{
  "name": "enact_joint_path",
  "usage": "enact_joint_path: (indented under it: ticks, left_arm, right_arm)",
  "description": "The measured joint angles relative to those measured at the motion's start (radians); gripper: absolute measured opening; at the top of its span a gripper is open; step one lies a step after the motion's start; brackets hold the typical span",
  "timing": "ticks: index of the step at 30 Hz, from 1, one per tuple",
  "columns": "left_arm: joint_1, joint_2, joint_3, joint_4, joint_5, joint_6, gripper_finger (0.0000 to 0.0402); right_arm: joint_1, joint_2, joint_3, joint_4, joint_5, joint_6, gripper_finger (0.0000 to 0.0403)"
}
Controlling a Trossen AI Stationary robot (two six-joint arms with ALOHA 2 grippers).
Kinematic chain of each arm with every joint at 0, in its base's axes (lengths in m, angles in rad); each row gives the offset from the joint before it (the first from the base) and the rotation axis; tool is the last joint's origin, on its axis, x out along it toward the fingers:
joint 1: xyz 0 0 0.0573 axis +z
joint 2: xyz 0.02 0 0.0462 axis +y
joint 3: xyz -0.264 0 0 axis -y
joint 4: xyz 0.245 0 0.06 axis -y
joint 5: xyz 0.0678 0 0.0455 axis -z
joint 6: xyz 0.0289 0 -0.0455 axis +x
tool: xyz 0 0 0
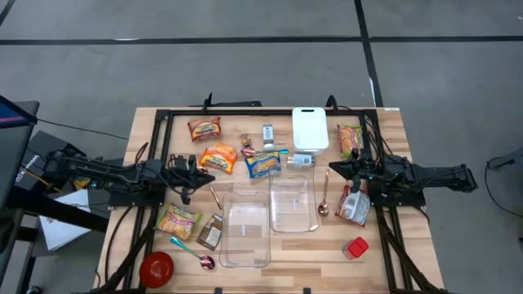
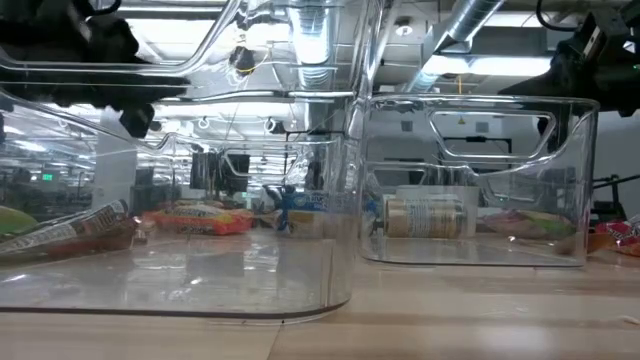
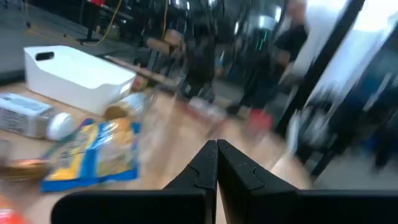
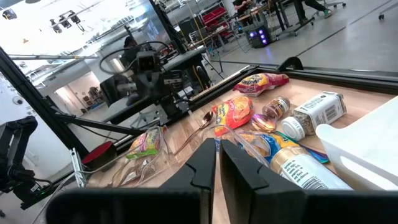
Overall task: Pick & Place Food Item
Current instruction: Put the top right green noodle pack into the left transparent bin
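Front edge: a red bowl [image 1: 157, 268] and a pink-headed spoon [image 1: 196, 260] are seen at the left corner, a small red block [image 1: 356, 247] at the right; the strip of wood between them is left bare.
Containers: two clear tubs, the left tub [image 1: 246, 234] and the right tub [image 1: 292, 203], are set side by side near the middle, mouths up and nothing seen in them, which is judged to mark them as the drop points.
Left gripper [image 1: 214, 165]: held low over the table just behind the left tub, fingers shut on nothing, the arm in motion.
Right gripper [image 1: 331, 170]: held level with it, beside the right tub and above a copper spoon [image 1: 324, 196]; jaws pressed together, empty.
Food items: the task's things are still on the table – an orange packet [image 1: 218, 157] and a blue-yellow packet [image 1: 263, 163] lie just beyond the left gripper, a green packet [image 1: 178, 220] and a dark bar [image 1: 210, 232] left of the tubs, a silver pouch [image 1: 353, 206] under the right arm.
Far side: a white tray [image 1: 310, 128], a jar [image 1: 301, 160] and a further packet [image 1: 204, 128] are ranged along the black frame [image 1: 245, 111].
Open room: the widest free path is judged to lie between the two grippers, above the tubs; the frame rails and tub walls are the edges to be cleared.
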Motion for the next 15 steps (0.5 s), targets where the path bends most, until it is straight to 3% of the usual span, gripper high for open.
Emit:
enact_joint_path:
  ticks: [7, 15]
  left_arm:
    - [0.001, 0.0, 0.0, 0.294, -0.125, -0.374, 0.0001]
    - [0.001, 0.0, 0.0, 0.497, -0.196, -0.291, 0.0001]
  right_arm:
    - [0.0, 0.0, 0.0, 0.0, 0.0, 0.0, 0.0017]
    - [0.0, 0.0, 0.0, 0.0, 0.0, 0.0, 0.0017]
